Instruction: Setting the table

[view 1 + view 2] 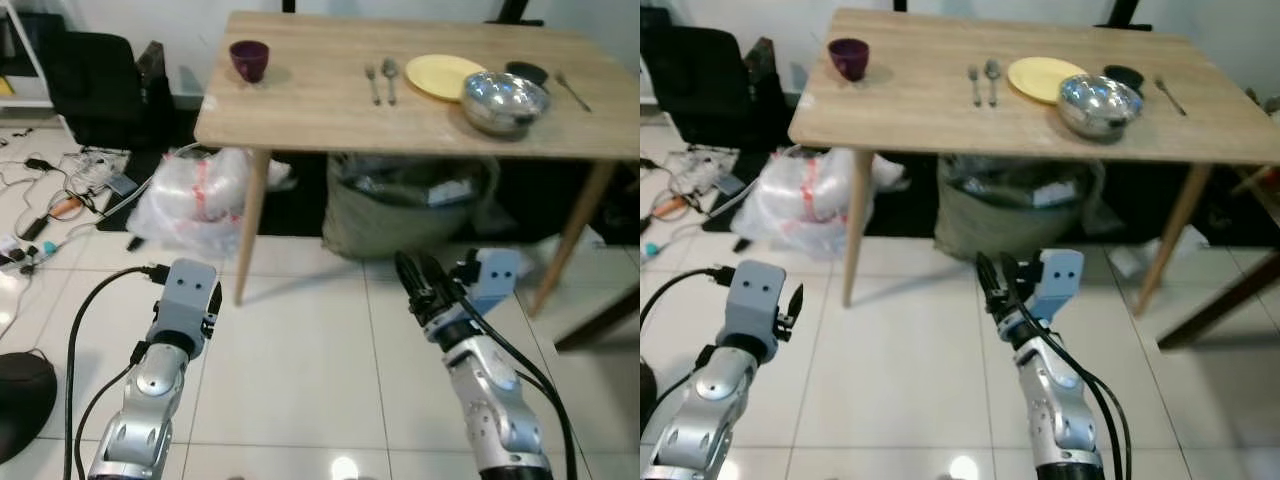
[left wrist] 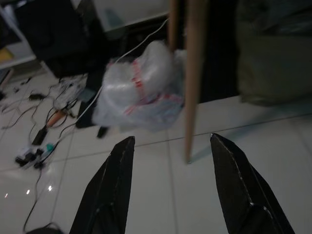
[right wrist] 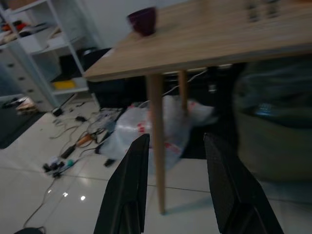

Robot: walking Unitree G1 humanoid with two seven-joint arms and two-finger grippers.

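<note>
My left gripper point(image 2: 168, 187) and right gripper point(image 3: 175, 187) hang spread wide, with nothing in them, over the floor. The shiny bowl point(image 1: 504, 101) sits on the table point(image 1: 320, 110), touching the yellow plate point(image 1: 443, 76). It looks slippery, so I'd pinch its rim.

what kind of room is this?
Probably a lived-in home dining corner: a wooden table with a plate, cutlery and a cup, tiled floor, stuffed bags and loose cables underneath.
</note>
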